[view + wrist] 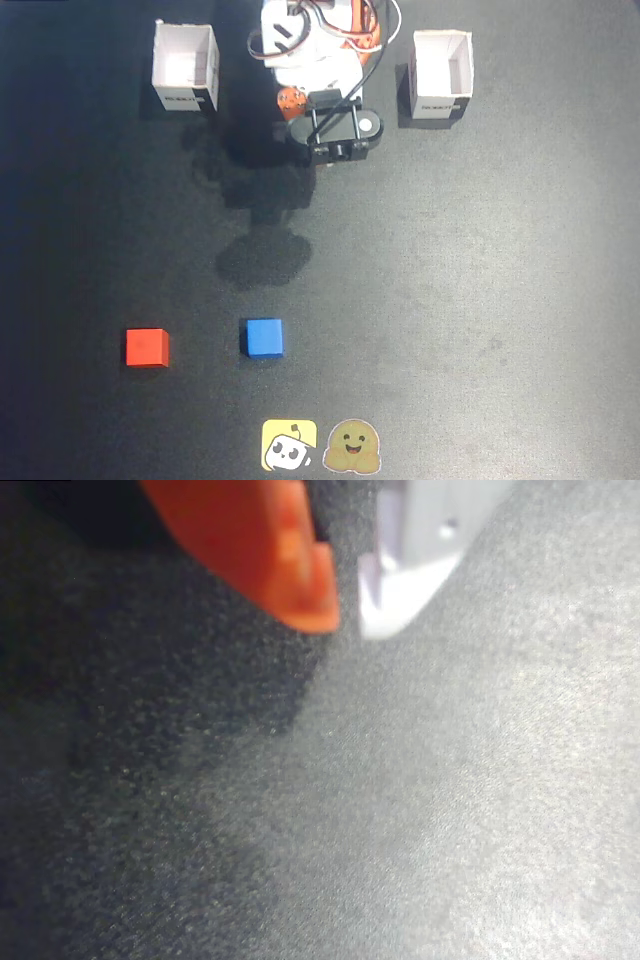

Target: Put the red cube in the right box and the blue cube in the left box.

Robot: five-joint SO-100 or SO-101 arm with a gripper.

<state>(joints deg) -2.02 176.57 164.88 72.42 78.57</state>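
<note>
In the fixed view the red cube [147, 347] lies on the dark mat at the lower left, and the blue cube [264, 338] lies just to its right. Two open white boxes stand at the top, one at the left [186, 98] and one at the right [440, 108], and both look empty. The arm is folded at the top centre between the boxes, with my gripper [296, 104] far from both cubes. In the wrist view the orange finger [290, 570] and the white finger [400, 590] stand close together over bare mat with nothing between them; my gripper [348, 625] is shut and empty.
The arm's white base [310, 40] with its cables sits at the top centre. Two cartoon stickers [290, 445] [351, 446] lie on the mat at the bottom centre. The arm's shadow falls on the mat below the base.
</note>
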